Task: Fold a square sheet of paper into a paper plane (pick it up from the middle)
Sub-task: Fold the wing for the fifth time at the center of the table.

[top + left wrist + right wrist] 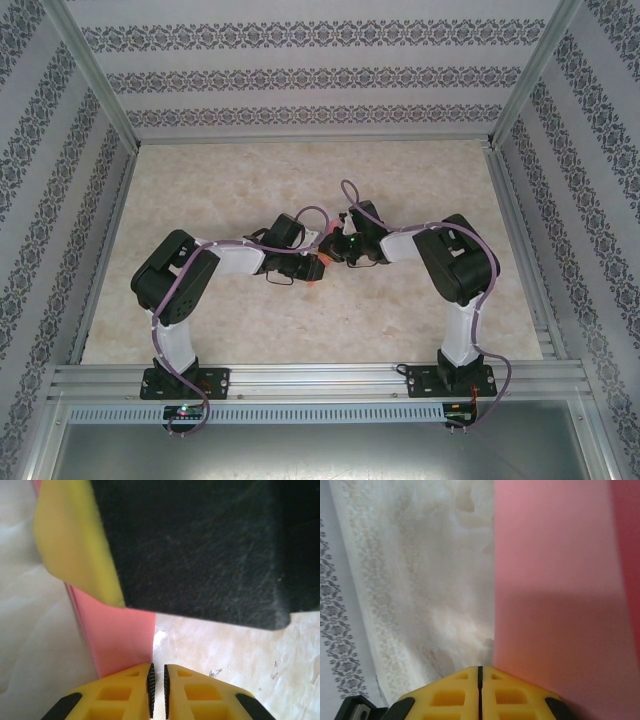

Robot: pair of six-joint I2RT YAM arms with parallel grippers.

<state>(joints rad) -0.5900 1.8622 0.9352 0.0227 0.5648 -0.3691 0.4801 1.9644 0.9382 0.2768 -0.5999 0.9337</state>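
Right gripper [480, 672] closes beside the sheet [555, 605]; left gripper [157, 675], fingers narrow, opens beside its edge; fold apparently under way; next move likely requires aligned edges.

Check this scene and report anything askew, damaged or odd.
Nothing stands out. The pink paper shows no tears or crumpling. It is between the left gripper and the right gripper, whose jaws are not closed on its edges.

Beige marbled table [250, 330], glossy, w/ alu rail [320, 378] along near edge.
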